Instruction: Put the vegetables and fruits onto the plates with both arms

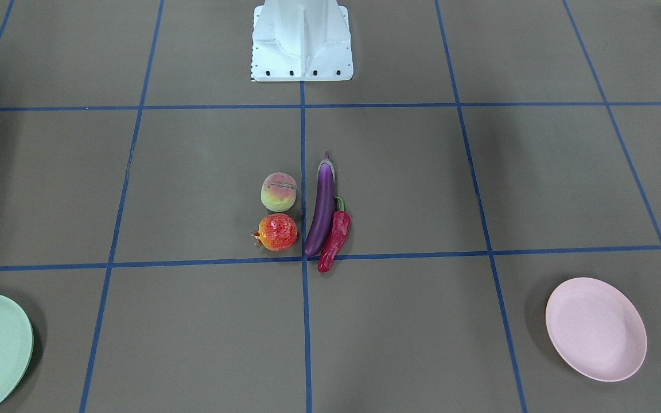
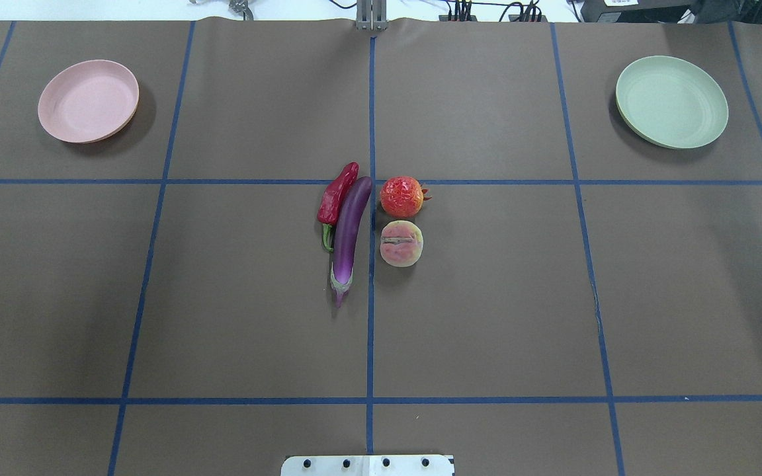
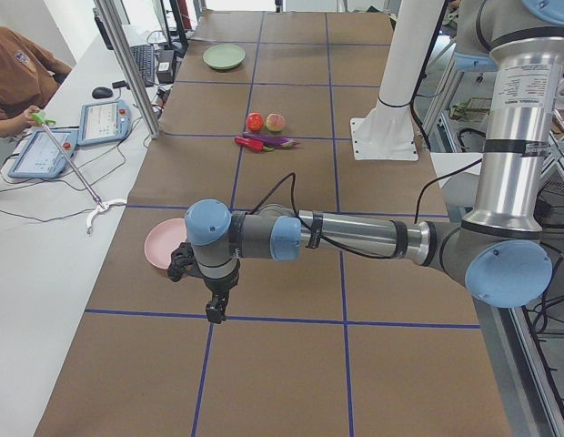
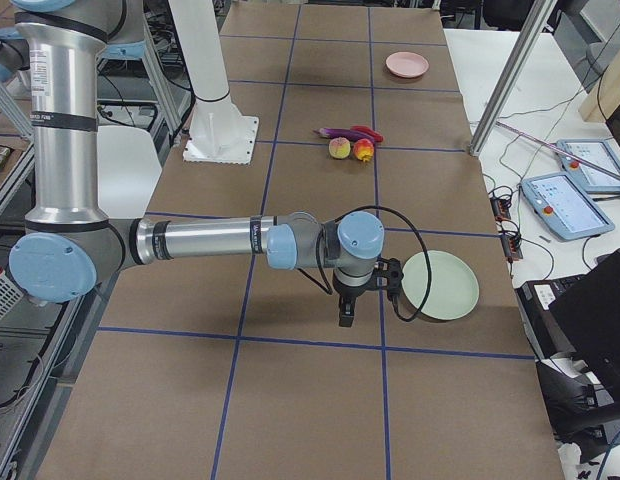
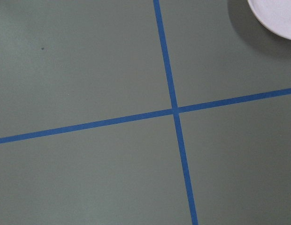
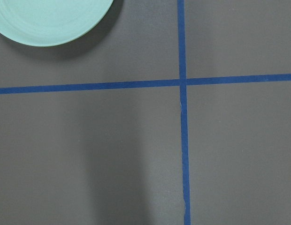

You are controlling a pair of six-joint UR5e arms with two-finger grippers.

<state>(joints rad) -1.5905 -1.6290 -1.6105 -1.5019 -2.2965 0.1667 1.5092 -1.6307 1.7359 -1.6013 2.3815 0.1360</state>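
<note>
The purple eggplant [image 2: 348, 231] and the red chili pepper [image 2: 336, 197] lie side by side, touching, at the table's middle. The pomegranate [image 2: 401, 196] and the peach [image 2: 401, 243] sit just right of them. The pink plate [image 2: 88, 100] is far left and the green plate [image 2: 672, 101] far right; both are empty. My left gripper [image 3: 214, 309] hangs beside the pink plate [image 3: 159, 244], shown only in the exterior left view. My right gripper [image 4: 347, 315] hangs beside the green plate [image 4: 440, 285], shown only in the exterior right view. I cannot tell whether either is open.
The white robot base [image 2: 368, 465] stands at the near middle edge. Blue tape lines [image 2: 371, 330] grid the brown table. An operator [image 3: 18, 77] sits at a side desk with tablets [image 3: 105, 120]; metal frame posts [image 3: 127, 64] stand along that table edge.
</note>
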